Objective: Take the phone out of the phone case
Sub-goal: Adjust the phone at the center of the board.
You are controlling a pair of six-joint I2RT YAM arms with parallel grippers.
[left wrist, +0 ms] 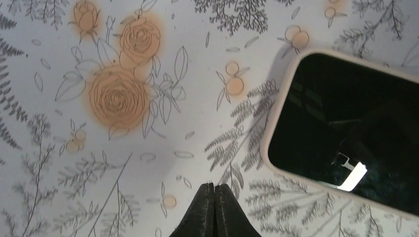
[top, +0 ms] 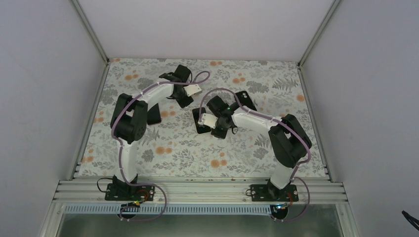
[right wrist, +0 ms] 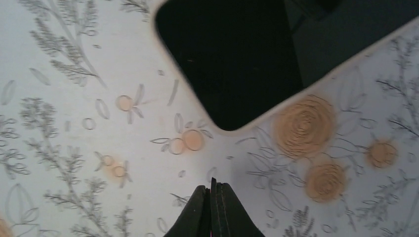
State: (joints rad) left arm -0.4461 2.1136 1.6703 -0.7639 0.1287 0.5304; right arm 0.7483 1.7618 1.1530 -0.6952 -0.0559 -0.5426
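The phone [left wrist: 346,128], black glass with a pale beige rim, lies flat at the right of the left wrist view. My left gripper [left wrist: 215,186] is shut and empty over bare cloth to its lower left. The right wrist view shows a pale-rimmed black glass corner [right wrist: 232,59] at the top, ahead of my shut, empty right gripper [right wrist: 213,186]. From above, one dark slab [top: 153,114] lies partly under the left arm. Another dark slab [top: 199,127] lies under the right gripper [top: 198,122]. The left gripper [top: 187,102] hangs between them. I cannot tell the phone from the case there.
A floral cloth [top: 212,158] covers the table. Grey walls close in the left, right and back. A metal rail [top: 197,190] runs along the near edge by the arm bases. The two wrists are close together near the middle.
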